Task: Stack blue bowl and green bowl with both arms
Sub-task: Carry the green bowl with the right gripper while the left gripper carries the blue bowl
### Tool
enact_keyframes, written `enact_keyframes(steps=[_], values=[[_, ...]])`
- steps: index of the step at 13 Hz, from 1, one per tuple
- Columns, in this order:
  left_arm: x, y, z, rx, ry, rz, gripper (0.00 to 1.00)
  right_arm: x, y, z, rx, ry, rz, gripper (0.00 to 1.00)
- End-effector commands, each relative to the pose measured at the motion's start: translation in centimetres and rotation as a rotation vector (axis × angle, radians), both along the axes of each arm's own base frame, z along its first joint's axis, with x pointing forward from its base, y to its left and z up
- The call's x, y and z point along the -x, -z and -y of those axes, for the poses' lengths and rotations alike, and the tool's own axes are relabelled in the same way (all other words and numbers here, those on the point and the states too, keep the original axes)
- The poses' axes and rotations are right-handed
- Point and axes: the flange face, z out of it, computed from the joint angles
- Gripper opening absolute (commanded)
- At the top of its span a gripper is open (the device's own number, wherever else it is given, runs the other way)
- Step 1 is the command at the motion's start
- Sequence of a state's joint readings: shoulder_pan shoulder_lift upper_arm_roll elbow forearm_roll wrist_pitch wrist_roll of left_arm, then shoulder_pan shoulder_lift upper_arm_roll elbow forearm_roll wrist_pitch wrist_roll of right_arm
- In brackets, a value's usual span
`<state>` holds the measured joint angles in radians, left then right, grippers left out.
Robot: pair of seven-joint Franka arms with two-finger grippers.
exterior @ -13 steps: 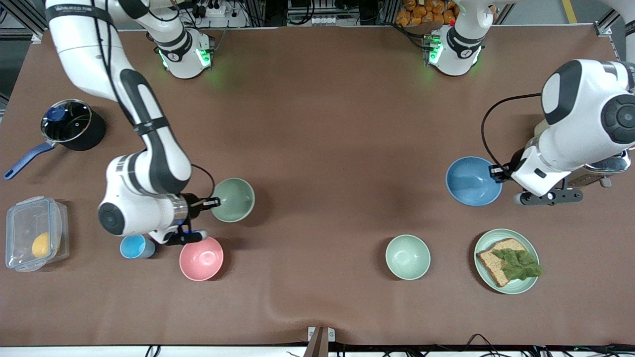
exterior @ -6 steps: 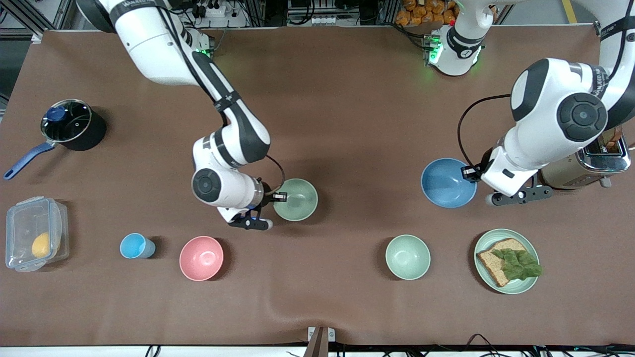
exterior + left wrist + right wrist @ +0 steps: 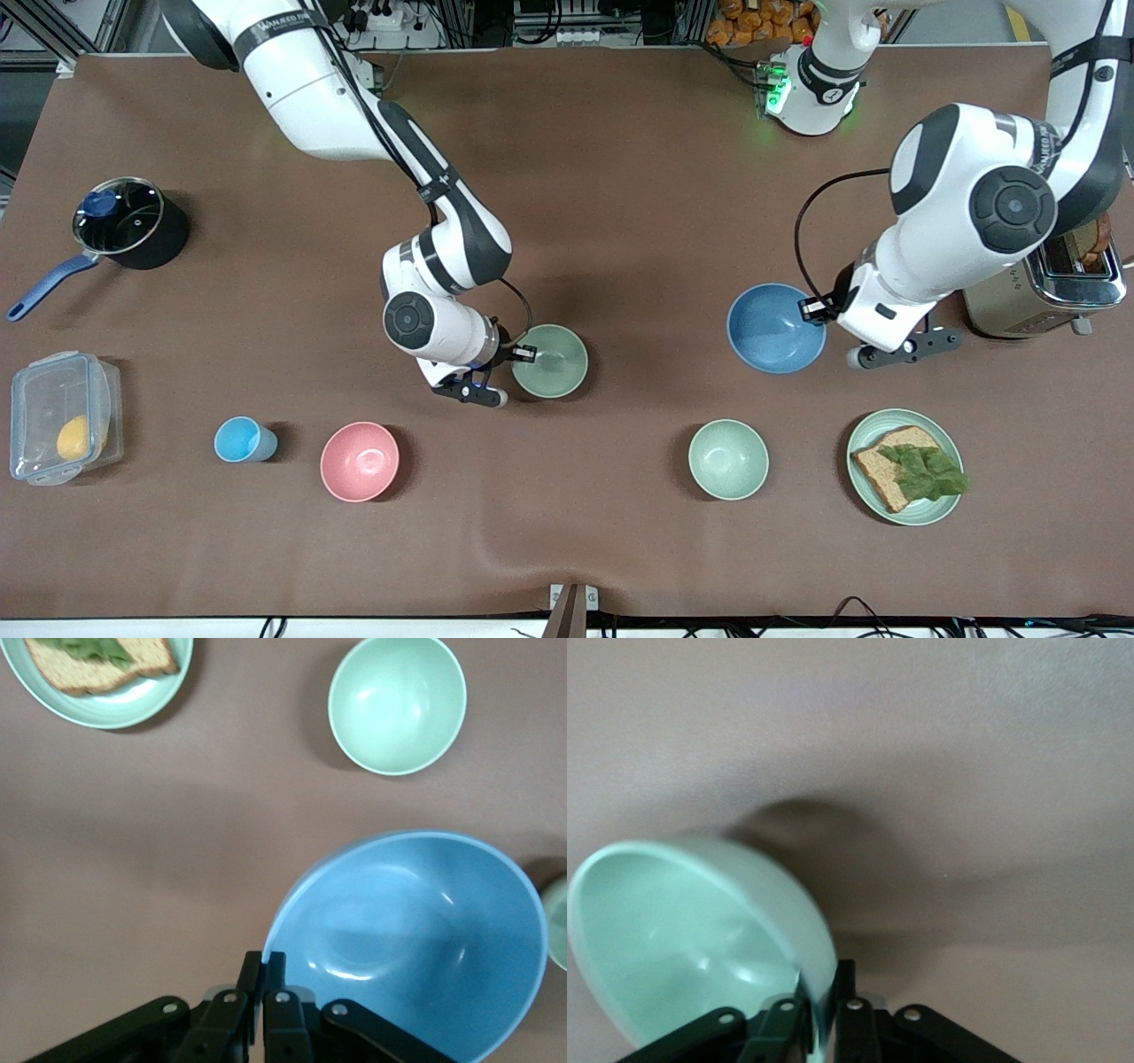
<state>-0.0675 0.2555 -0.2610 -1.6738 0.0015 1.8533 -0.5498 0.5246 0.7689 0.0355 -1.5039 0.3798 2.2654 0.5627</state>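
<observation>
My left gripper (image 3: 811, 308) is shut on the rim of the blue bowl (image 3: 774, 328) and holds it above the table; the bowl fills the left wrist view (image 3: 416, 930), rim pinched between the fingers (image 3: 264, 967). My right gripper (image 3: 523, 354) is opening at the rim of a green bowl (image 3: 551, 361) and lets it go near the table's middle; the right wrist view shows this bowl (image 3: 691, 943) tilted. A second green bowl (image 3: 728, 459) stands on the table, nearer to the front camera than the blue bowl, and shows in the left wrist view (image 3: 397, 703).
A pale-green plate (image 3: 912, 509) with bread and lettuce lies toward the left arm's end. A toaster (image 3: 1045, 288) stands beside the left arm. A pink bowl (image 3: 359, 461), light-blue cup (image 3: 244, 439), clear box (image 3: 58, 416) and black pot (image 3: 124, 221) sit toward the right arm's end.
Both arms have carried their bowls toward the table's middle: the right gripper with the green bowl moved far from the pink bowl, the left gripper with the blue bowl moved away from the toaster.
</observation>
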Motion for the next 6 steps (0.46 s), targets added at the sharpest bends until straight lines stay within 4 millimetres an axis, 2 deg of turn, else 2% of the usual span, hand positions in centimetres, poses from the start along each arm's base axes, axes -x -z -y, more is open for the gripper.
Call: enact_keyframes(steps=[1,3,5,6], values=[[0.2,0.7,2.8,0.012,-0.03,-0.031,0.0,-0.5,-0.2,0.9,-0.01,0.054,-0.015,1.0],[0.2,1.2,3.3,0.014,-0.042,-0.036,0.0,-0.7,-1.1,0.6,-0.008,0.11,-0.022,1.0],[0.9,1.8,5.7,0.033,-0.056,-0.056,0.0,-1.2,-2.4,1.0,-0.009,0.172,-0.024,1.0],[0.4,1.5,6.8,0.04,-0.084,-0.049,0.0,-1.9,-2.7,2.1,-0.004,0.23,-0.042,1.0]])
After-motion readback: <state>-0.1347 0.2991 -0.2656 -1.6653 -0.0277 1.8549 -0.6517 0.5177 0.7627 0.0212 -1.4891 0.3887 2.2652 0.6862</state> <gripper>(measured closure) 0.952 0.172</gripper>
